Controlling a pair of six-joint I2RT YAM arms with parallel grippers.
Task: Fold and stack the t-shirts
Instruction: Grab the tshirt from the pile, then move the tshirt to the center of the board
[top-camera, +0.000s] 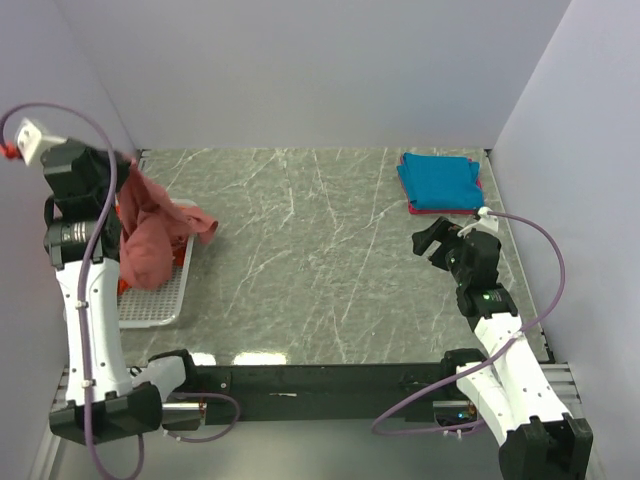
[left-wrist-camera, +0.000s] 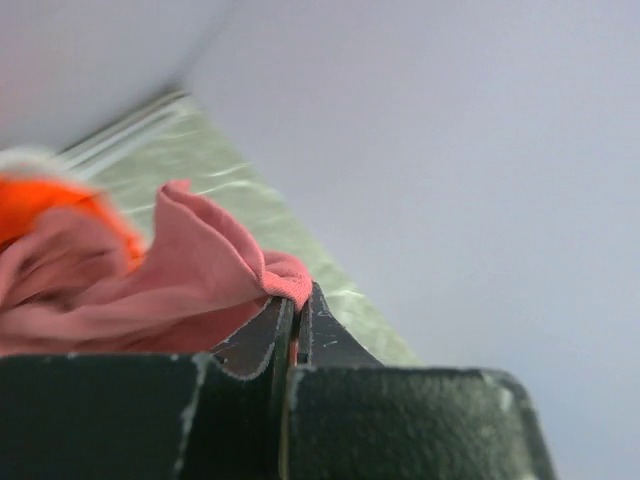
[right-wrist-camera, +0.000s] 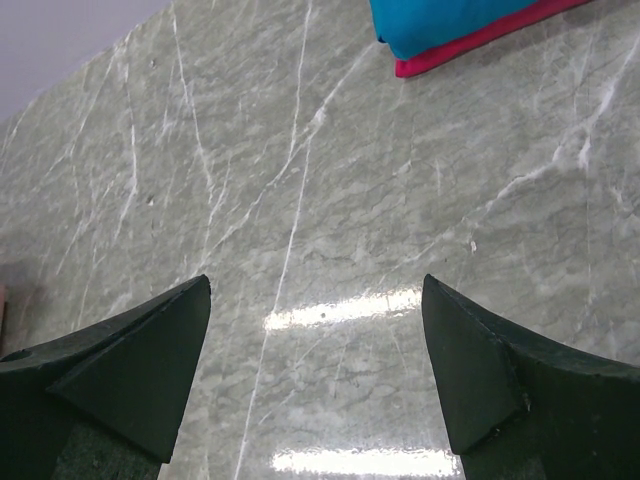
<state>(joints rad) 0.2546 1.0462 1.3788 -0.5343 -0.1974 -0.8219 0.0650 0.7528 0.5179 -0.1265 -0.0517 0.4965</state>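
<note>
My left gripper is pinching the salmon-red t-shirt, dangling it over the basket. My right gripper is hovering wide open, empty.

- The salmon-red t-shirt hangs crumpled at the frame's left, pinched in my left gripper.
- The orange t-shirt shows only as a bright patch behind it.
- The teal t-shirt lies folded flat at upper right, atop the magenta t-shirt, whose edge peeks out.

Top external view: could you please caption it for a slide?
Left tool holds the salmon-red t-shirt over the basket; right tool open.
</note>
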